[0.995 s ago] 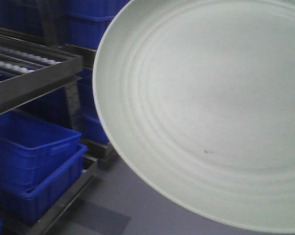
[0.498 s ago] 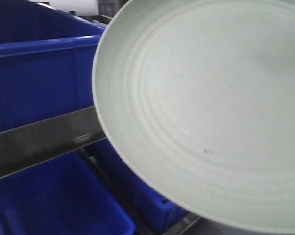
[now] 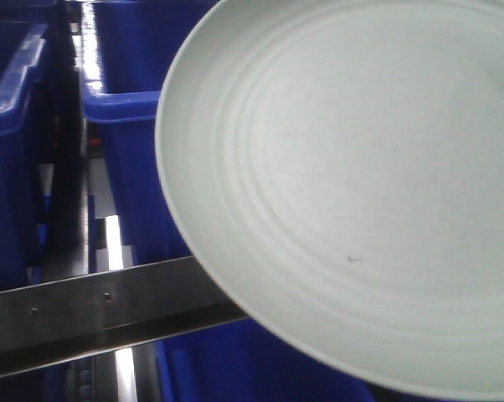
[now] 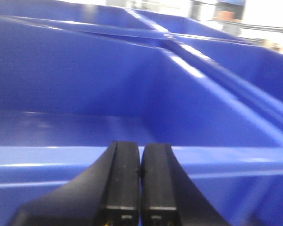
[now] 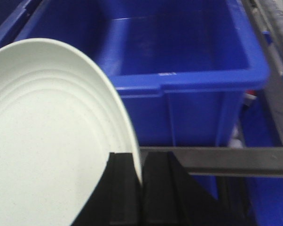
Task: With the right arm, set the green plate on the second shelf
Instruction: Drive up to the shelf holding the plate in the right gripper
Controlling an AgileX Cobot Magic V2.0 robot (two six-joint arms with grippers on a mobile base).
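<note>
Plate rim pinched in your right pincer (image 5: pixel 137 188) — the green plate (image 5: pixel 52 141) hangs tilted before a blue bin (image 5: pixel 188 56) and a metal shelf rail (image 5: pixel 226 160). Your left pincer (image 4: pixel 140 188) is pressed together — holding nothing.

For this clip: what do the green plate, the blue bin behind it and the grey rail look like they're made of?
Green plate: likely melamine or plastic, possibly glazed ceramic; matte pale surface with moulded concentric rings, thin rim.
Blue bin: moulded plastic; uniform colour, rolled lip, soft sheen.
Grey rail: metal, probably steel; flat brushed look with small fasteners and streaky reflections.
</note>
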